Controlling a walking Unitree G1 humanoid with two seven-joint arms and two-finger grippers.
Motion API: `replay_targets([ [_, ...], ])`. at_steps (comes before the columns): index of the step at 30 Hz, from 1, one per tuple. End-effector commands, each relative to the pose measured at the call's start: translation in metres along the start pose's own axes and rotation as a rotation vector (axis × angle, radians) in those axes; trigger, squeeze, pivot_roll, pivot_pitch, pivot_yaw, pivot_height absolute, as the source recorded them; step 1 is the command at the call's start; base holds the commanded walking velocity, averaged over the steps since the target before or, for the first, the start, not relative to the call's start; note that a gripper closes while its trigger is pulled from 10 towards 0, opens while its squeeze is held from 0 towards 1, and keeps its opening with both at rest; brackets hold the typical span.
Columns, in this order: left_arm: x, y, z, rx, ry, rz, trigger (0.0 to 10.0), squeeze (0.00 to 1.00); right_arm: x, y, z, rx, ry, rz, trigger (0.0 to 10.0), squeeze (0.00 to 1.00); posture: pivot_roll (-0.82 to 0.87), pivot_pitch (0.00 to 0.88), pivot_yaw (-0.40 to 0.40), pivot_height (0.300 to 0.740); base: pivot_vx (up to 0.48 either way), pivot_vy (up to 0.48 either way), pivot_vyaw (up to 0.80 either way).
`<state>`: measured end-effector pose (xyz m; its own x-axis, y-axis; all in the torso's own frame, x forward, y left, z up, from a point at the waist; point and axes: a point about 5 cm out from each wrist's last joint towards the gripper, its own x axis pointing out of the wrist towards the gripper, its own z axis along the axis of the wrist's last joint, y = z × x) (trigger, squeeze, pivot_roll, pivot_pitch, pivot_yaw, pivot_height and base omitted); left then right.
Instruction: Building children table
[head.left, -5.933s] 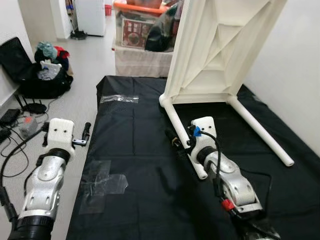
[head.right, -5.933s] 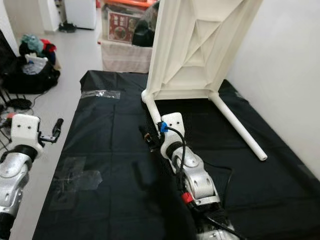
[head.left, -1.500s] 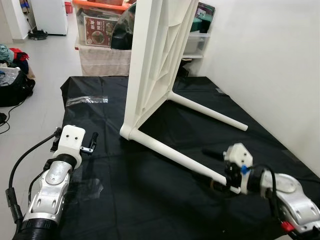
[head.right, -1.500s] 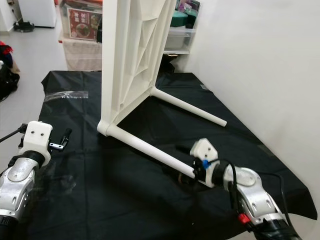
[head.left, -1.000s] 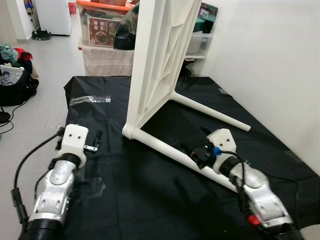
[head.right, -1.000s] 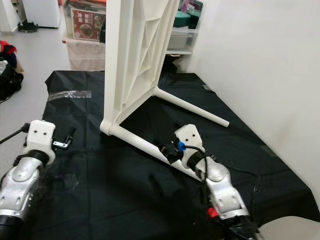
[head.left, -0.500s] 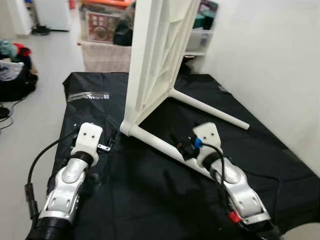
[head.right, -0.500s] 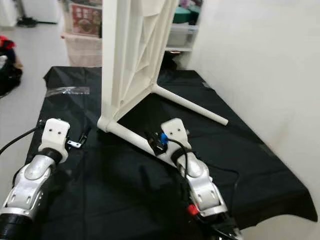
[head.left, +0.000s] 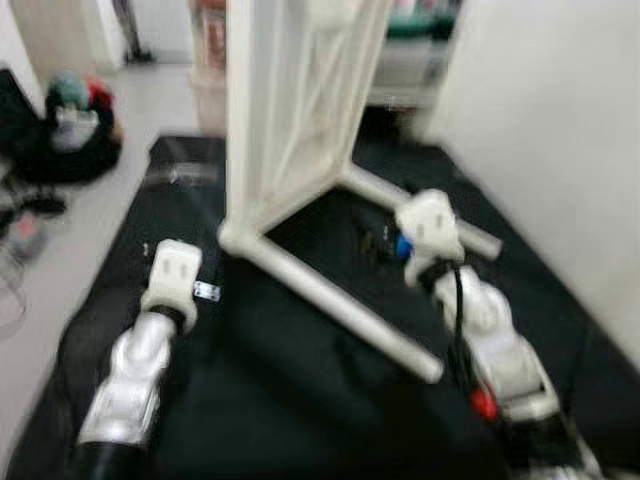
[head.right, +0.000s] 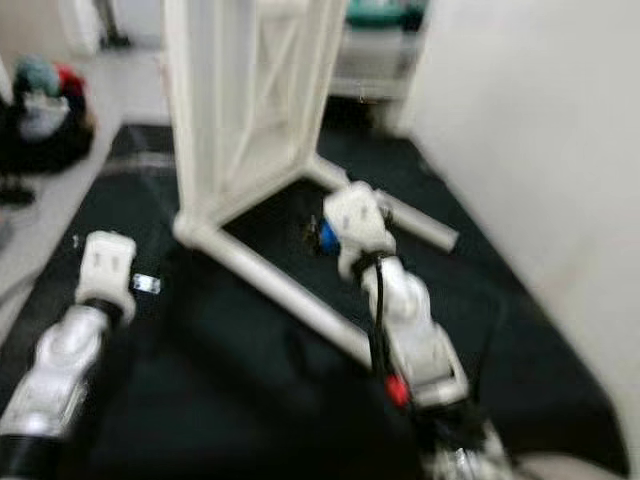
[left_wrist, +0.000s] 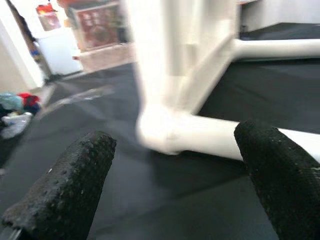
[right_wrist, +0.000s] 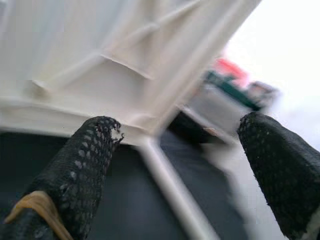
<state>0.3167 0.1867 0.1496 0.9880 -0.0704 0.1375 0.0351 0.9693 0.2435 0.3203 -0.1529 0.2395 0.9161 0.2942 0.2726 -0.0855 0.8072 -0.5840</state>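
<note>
Right gripper (head.left: 375, 243) is hanging open and empty beside the white table (head.left: 290, 110), its two black fingers (right_wrist: 80, 170) spread wide in the wrist view with nothing between them. Half a second ago it was sitting on the near table leg (head.left: 330, 297); now it is lifting clear of that leg and hovering between it and the far leg (head.left: 425, 212), just short of the table's ribbed underside. Left gripper (head.left: 208, 290) is also open, its fingers (left_wrist: 65, 185) framing the corner joint where the near leg meets the table, and it is edging closer to that corner than it was a second ago. The table itself is standing on edge on the black mat (head.left: 250, 400), two legs fitted and lying along the mat, much as before. Both head views are blurring, so the robot is probably leaning or stepping in. Letting go of the leg suggests that leg is now seated, and the build is likely moving on to the table's upper corners, where no legs can be made out.
</note>
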Motion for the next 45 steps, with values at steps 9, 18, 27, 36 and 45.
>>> replay_targets([
  [9, 0.000, 0.001, -0.006, -0.003, 0.021, 0.019, 10.0, 0.00, -0.003, -0.053, 0.075, -0.268, -0.375, -0.285, 10.0, 0.00, 0.06, 0.000, -0.115, 0.740, 0.000, 0.000, 0.31],
  [18, 0.002, 0.003, -0.006, 0.002, 0.022, 0.030, 10.0, 0.00, -0.024, -0.064, 0.093, -0.556, -0.593, -0.471, 10.0, 0.00, 0.06, 0.000, -0.106, 0.740, 0.000, 0.000, 0.00],
  [27, 0.002, 0.005, -0.007, 0.005, 0.019, 0.040, 10.0, 0.00, -0.012, -0.113, 0.095, -0.862, -0.489, -0.537, 10.0, 0.00, 0.06, 0.000, -0.112, 0.740, 0.000, 0.000, 0.00],
  [36, 0.003, 0.006, -0.007, 0.011, 0.020, 0.038, 10.0, 0.00, -0.019, -0.151, 0.096, -1.020, -0.412, -0.665, 10.0, 0.00, 0.04, 0.000, -0.102, 0.740, 0.000, 0.000, 0.00],
  [45, 0.002, 0.005, -0.009, 0.016, 0.024, 0.036, 10.0, 0.00, -0.058, -0.164, 0.122, -1.033, -0.647, -1.053, 10.0, 0.00, 0.04, 0.000, -0.104, 0.740, 0.000, 0.000, 0.00],
])
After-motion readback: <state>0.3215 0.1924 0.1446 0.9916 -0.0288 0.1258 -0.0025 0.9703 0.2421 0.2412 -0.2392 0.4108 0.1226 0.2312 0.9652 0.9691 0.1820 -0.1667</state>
